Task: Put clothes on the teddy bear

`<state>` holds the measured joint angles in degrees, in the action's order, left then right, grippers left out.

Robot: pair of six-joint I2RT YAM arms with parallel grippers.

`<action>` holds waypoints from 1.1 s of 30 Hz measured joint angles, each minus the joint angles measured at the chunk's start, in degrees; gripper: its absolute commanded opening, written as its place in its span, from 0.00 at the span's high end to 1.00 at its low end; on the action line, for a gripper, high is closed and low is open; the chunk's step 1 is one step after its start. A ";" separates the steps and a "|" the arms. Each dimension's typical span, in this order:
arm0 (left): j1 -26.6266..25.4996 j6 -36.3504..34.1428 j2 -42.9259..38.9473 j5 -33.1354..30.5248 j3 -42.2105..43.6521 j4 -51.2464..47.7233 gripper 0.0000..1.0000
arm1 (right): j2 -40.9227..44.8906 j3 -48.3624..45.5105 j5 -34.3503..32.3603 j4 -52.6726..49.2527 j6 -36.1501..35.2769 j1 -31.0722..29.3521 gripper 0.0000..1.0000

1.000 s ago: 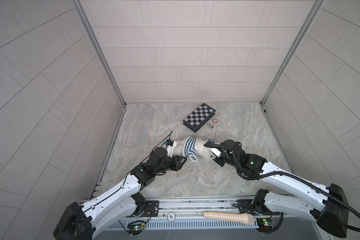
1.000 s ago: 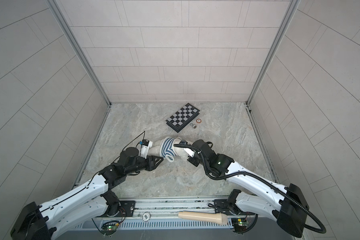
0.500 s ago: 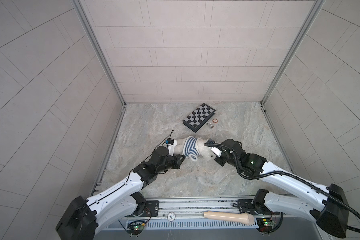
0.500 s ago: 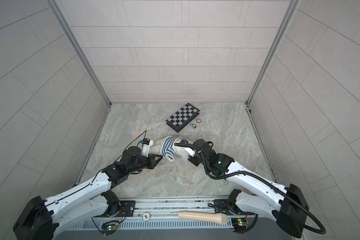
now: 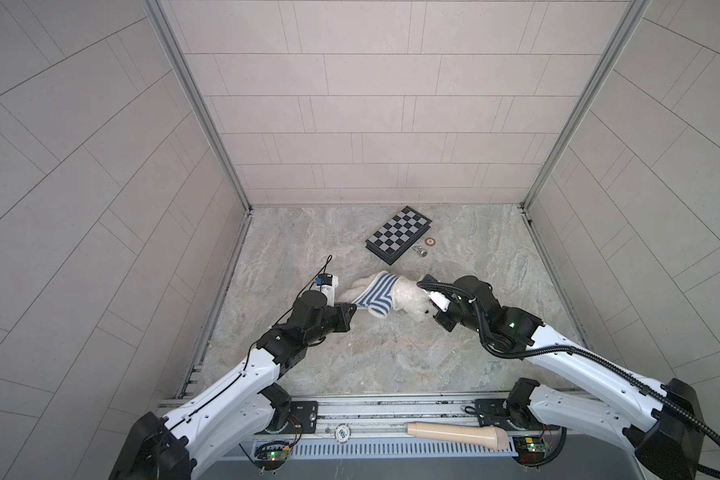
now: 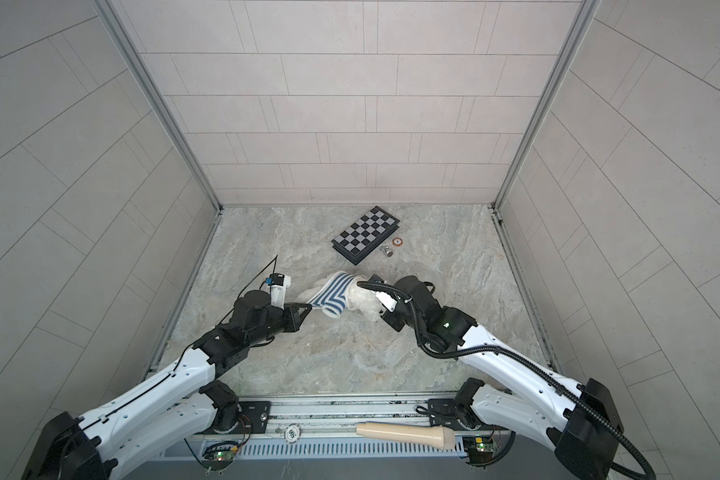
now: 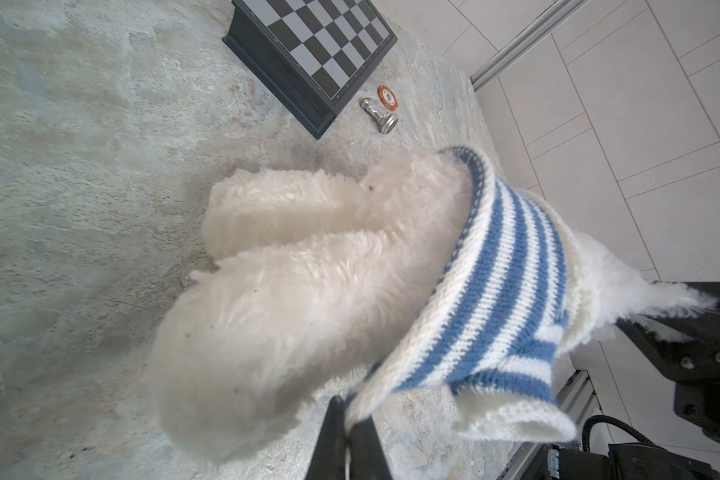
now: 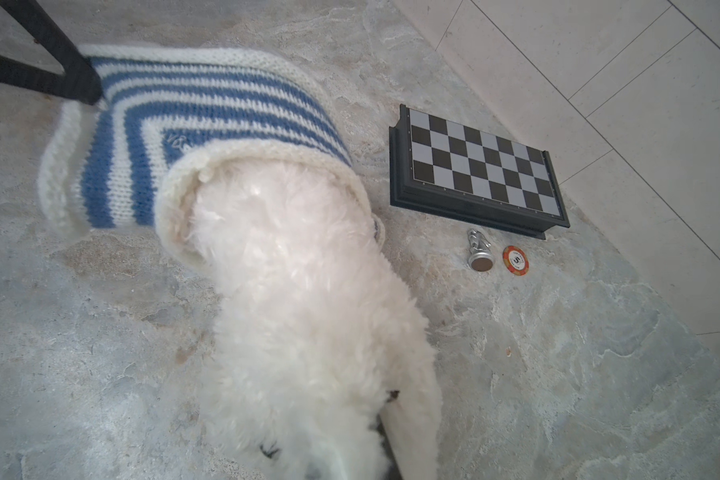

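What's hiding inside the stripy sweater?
The teddy bear is inside the stripy sweater: legs poke out one end, head the other. Its middle and arms are covered by the knit, so they cannot be seen.

A: Where is the table [image 5: 371, 357] open round the teddy bear [image 5: 408, 297]?
B: From 5 to 7 o'clock, bare stone; 10 to 11 o'clock too.
A: And blocked?
B: At 12 o'clock the chessboard [image 5: 398, 235], a chess piece [image 5: 420, 250] and chip [image 5: 430, 242] just beside it (both small). At 9 the left gripper [image 5: 353, 308], jaws pinched on the striped shirt [image 5: 377, 293]; at 3 the right gripper [image 5: 427, 311], gripping the bear.
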<state>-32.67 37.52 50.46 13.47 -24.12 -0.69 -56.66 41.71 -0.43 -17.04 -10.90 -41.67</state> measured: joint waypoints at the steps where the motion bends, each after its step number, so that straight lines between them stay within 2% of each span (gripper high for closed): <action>1: 0.02 -0.13 0.66 -0.04 0.00 0.04 1.00 | 0.00 0.00 0.13 0.00 0.00 0.00 1.00; 5: -0.24 -0.90 3.54 -0.15 0.00 1.84 1.00 | 0.00 0.00 1.01 -0.11 0.02 0.11 1.00; 12: -5.27 -2.47 9.11 -1.36 -2.14 6.47 1.00 | -0.46 0.00 2.25 -0.46 0.07 0.22 1.00; 17: -5.46 -3.56 11.02 -3.80 -3.87 7.63 1.00 | -0.59 0.20 4.39 -1.53 0.22 0.22 1.00; 21: -5.46 -4.74 10.54 -5.16 -3.93 7.50 0.96 | -0.15 0.28 8.02 -2.19 -0.22 0.20 1.00; 26: -5.46 -6.69 6.21 -6.97 -3.91 6.34 1.00 | 1.38 0.28 12.07 -2.60 -2.29 -0.81 1.00; 33: -5.46 -8.76 0.59 -7.78 -3.91 5.99 1.00 | 3.58 0.13 16.17 -0.48 -4.55 -1.81 1.00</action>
<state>-38.13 28.75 51.05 5.69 -28.03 5.30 -53.08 41.85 15.75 -17.52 -15.44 -43.48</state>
